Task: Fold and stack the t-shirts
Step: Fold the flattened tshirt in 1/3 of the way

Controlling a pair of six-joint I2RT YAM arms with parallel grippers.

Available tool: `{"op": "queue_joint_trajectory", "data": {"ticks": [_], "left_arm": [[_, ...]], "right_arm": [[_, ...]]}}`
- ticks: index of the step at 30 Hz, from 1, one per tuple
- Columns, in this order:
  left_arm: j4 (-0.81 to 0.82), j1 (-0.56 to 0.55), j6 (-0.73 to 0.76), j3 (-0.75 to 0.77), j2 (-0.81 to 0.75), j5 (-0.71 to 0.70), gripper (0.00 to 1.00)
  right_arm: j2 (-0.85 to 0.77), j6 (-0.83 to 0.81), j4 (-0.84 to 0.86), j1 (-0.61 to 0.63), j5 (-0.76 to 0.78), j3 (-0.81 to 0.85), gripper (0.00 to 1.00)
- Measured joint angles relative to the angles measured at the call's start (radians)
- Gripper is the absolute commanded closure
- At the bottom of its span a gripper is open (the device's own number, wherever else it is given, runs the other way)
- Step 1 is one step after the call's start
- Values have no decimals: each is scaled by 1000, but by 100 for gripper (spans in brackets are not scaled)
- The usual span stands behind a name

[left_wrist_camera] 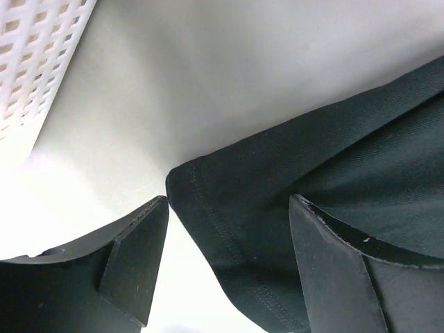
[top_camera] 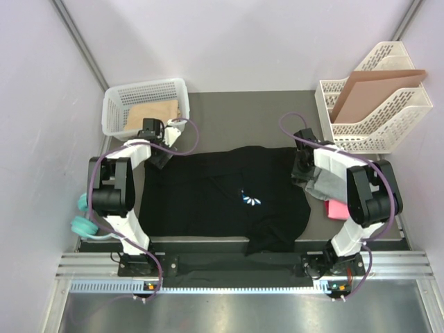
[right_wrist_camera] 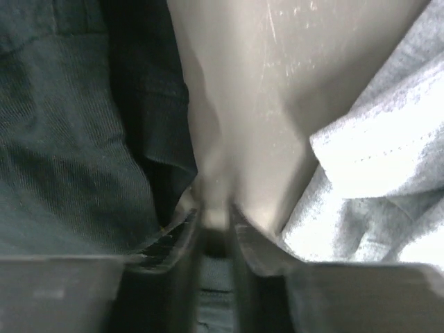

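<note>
The large black t-shirt (top_camera: 208, 198) lies spread over the middle of the table, its small white-and-blue logo (top_camera: 251, 201) facing up. My left gripper (top_camera: 161, 158) is at the shirt's far left corner. In the left wrist view it (left_wrist_camera: 229, 201) stands open, with the hemmed corner of the black t-shirt (left_wrist_camera: 243, 229) lying between its fingers (left_wrist_camera: 132, 257). My right gripper (top_camera: 300, 170) is at the shirt's right edge. Its jaws (right_wrist_camera: 215, 208) are blurred and narrowly apart over bare table, between the black t-shirt (right_wrist_camera: 69, 152) and the grey t-shirt (right_wrist_camera: 374, 173). The grey t-shirt (top_camera: 326, 184) and the pink one (top_camera: 337, 209) lie under the right arm.
A white basket (top_camera: 114, 104) holding a brown sheet stands at the back left; its wall (left_wrist_camera: 28, 62) is close to the left gripper. A white file rack (top_camera: 409, 114) with a brown cardboard sheet (top_camera: 374, 87) stands at the back right. A teal object (top_camera: 83, 223) sits at the left edge.
</note>
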Motion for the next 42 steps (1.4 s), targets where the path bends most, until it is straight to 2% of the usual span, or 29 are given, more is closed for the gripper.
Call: {"op": "queue_joint_trajectory", "data": {"ticks": [1, 7, 13, 14, 15, 16, 17, 21, 23, 30, 32, 33, 34, 37, 42], "left_arm": [[2, 0, 0, -1, 0, -3, 25], [16, -1, 3, -11, -1, -12, 25], [47, -3, 12, -36, -14, -19, 25], [52, -3, 14, -40, -17, -19, 25], [58, -3, 18, -45, -20, -20, 25], [65, -3, 21, -50, -23, -20, 25], [69, -3, 23, -54, -25, -20, 25], [76, -3, 27, -59, -27, -20, 25], [80, -3, 29, -64, -31, -20, 25], [101, -3, 40, -91, -49, -27, 25], [104, -3, 42, -94, -51, -29, 25], [104, -3, 44, -95, -51, -29, 25], [104, -3, 45, -95, -51, -29, 25], [104, -3, 48, -95, -52, -31, 25], [103, -3, 51, -95, -53, -36, 25]], "right_arm": [[0, -1, 7, -2, -2, -3, 100], [-54, 7, 37, -6, -18, -68, 100], [-178, 25, -34, -9, 18, -138, 100], [-210, 26, -47, -10, 20, -143, 94], [-246, 27, -56, -13, 18, -148, 83], [-280, 30, -63, -15, 14, -154, 62], [-310, 31, -68, -17, 2, -158, 54], [-354, 24, -74, -20, -47, -170, 39], [-348, 21, -76, -20, -67, -178, 38], [-292, 14, -56, -45, -116, -192, 47], [-281, 14, -46, -54, -129, -199, 53], [-275, 13, -40, -57, -135, -203, 60], [-269, 12, -36, -58, -143, -206, 75], [-258, 11, -18, -60, -171, -224, 100], [-267, 23, -16, -60, -211, -240, 100]]}}
